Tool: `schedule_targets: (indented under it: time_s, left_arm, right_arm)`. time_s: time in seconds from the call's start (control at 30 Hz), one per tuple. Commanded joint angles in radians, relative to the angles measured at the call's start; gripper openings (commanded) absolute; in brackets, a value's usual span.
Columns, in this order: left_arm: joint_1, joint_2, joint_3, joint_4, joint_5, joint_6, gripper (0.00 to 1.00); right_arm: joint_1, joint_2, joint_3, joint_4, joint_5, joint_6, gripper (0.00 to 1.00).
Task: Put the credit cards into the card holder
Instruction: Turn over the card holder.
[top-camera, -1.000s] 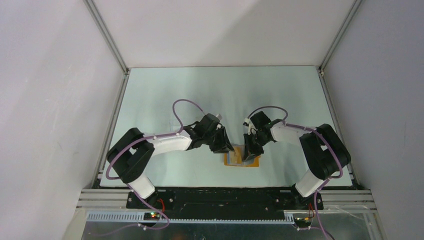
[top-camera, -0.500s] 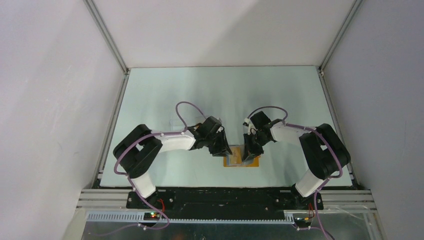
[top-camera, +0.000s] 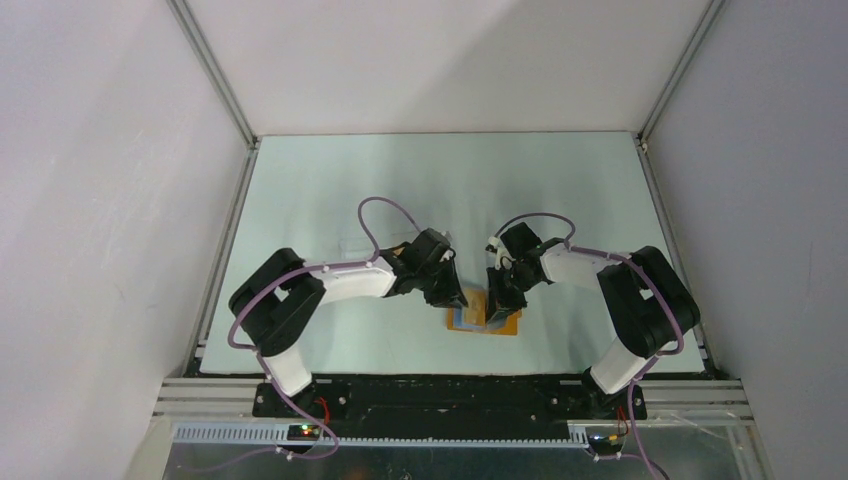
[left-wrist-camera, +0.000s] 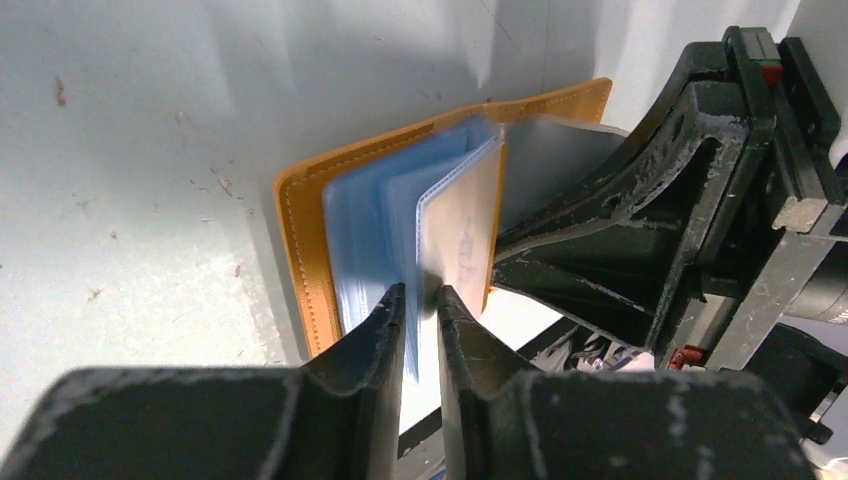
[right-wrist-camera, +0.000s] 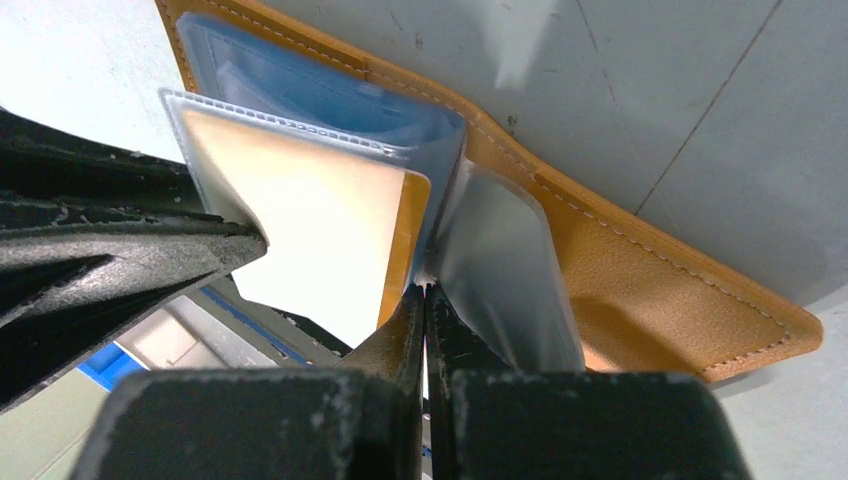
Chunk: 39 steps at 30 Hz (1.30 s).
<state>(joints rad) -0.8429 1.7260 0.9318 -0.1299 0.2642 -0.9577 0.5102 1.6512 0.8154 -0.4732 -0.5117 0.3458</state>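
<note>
The card holder (top-camera: 503, 324) lies open on the table, orange cover down (left-wrist-camera: 300, 215) (right-wrist-camera: 640, 290), its blue and clear sleeves fanned up. One clear sleeve carries a tan credit card (right-wrist-camera: 310, 225) (left-wrist-camera: 462, 235). My left gripper (top-camera: 452, 298) (left-wrist-camera: 421, 298) is at the holder's left edge. Its jaws are nearly together, pinching that sleeve's edge, with blue sleeve plastic in the narrow gap. My right gripper (top-camera: 497, 303) (right-wrist-camera: 425, 292) is shut on a grey clear sleeve (right-wrist-camera: 505, 280) near the spine.
A tan-orange sliver (top-camera: 404, 247) peeks out behind my left wrist, beside a faint clear rectangle (top-camera: 355, 243) on the table. The two grippers stand close together over the holder. Grey walls enclose the pale table (top-camera: 450, 180).
My left gripper has narrowed its jaws and shifted slightly to the right. The right gripper has stayed shut in place.
</note>
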Motion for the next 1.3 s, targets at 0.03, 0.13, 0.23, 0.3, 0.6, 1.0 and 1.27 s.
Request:
schedule_targets:
  time_s: [0.03, 0.13, 0.23, 0.3, 0.6, 1.0, 1.27]
  left_arm:
    - [-0.026, -0.067, 0.034, 0.018, -0.002, 0.016, 0.2]
    - [-0.029, -0.073, 0.044, 0.018, 0.011, 0.016, 0.21]
    - [-0.039, -0.072, 0.058, 0.017, 0.021, 0.014, 0.23]
    - [-0.048, -0.07, 0.068, 0.019, 0.029, 0.017, 0.28]
    - [-0.056, 0.044, 0.097, 0.08, 0.136, 0.005, 0.43]
    - [-0.057, 0.118, 0.138, 0.156, 0.18, -0.029, 0.43]
    - [-0.059, 0.136, 0.155, 0.157, 0.175, -0.02, 0.44]
  right_arm:
    - [0.014, 0.03, -0.019, 0.028, 0.042, -0.002, 0.0]
    - [0.014, 0.024, -0.019, 0.025, 0.039, -0.001, 0.0]
    - [0.012, 0.012, -0.019, 0.02, 0.038, 0.001, 0.0]
    - [0.011, 0.003, -0.02, 0.013, 0.041, 0.001, 0.0]
    - [0.004, -0.129, -0.019, -0.061, 0.094, 0.005, 0.06]
    - [-0.094, -0.246, -0.019, -0.138, 0.13, -0.018, 0.23]
    - [-0.169, -0.36, -0.018, -0.147, 0.086, -0.026, 0.36]
